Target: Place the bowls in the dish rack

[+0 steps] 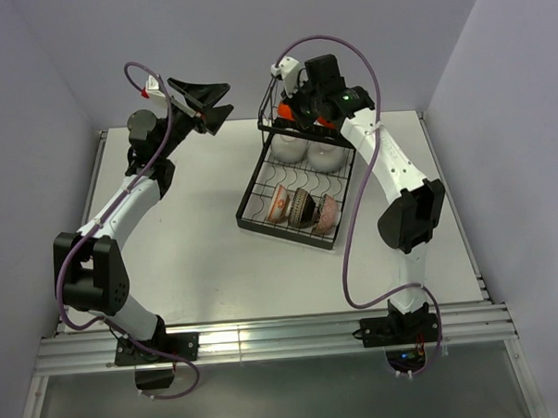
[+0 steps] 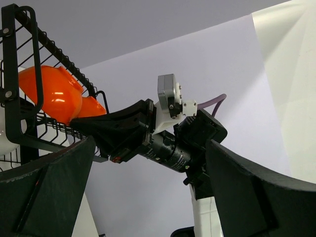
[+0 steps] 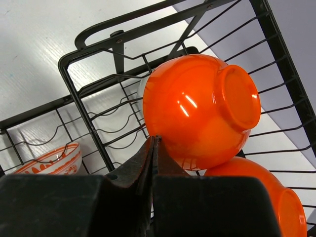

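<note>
The black wire dish rack stands mid-table. Two white bowls sit upside down in its middle. An orange-and-white bowl, a grey-patterned bowl and a brownish bowl stand in the front slots. Two orange-red bowls lie in the raised basket. My right gripper is shut, empty, with its tips against the upper orange-red bowl's side. It is over the basket in the top view. My left gripper is open and empty, raised left of the rack and facing it.
The left wrist view shows the basket corner, both orange-red bowls and my right gripper beside them. The orange-and-white bowl also shows in the right wrist view. Purple walls enclose the white table.
</note>
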